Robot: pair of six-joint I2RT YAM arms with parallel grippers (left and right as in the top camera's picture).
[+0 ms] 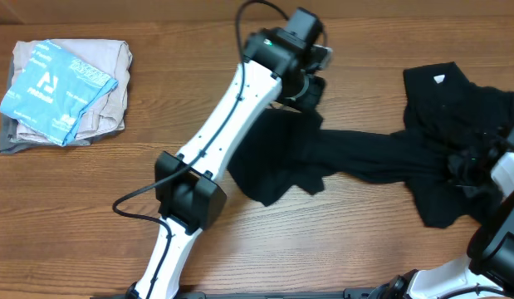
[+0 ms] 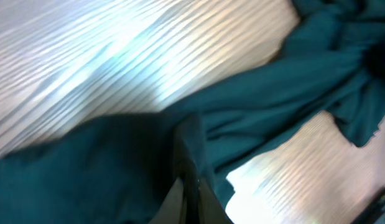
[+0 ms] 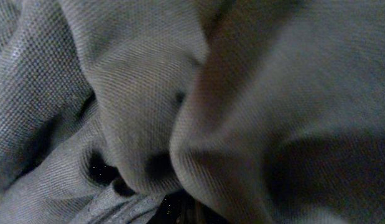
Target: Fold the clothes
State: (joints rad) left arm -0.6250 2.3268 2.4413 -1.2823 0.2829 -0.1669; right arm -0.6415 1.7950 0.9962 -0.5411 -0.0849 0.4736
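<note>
Only overhead shows the black garment [image 1: 364, 158] spanning left gripper [image 1: 309, 90] to right gripper [image 1: 462, 166]. Wrist views show blurred cloth, so I cannot tell either grip.

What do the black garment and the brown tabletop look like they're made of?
Black soft-fabric garment: matte knit, likely cotton; the right wrist view shows a fine pebbled weave and soft folds. Brown tabletop: wood or wood-look laminate, slightly glossy; parallel grain lines, bright glare.

Open bare wood of the table [image 1: 74, 208] between folded pile [image 1: 64, 91] at the left edge and slanting left arm [image 1: 232, 108], blocked beyond by black clothes [image 1: 373, 158] sprawled across centre and right.
</note>
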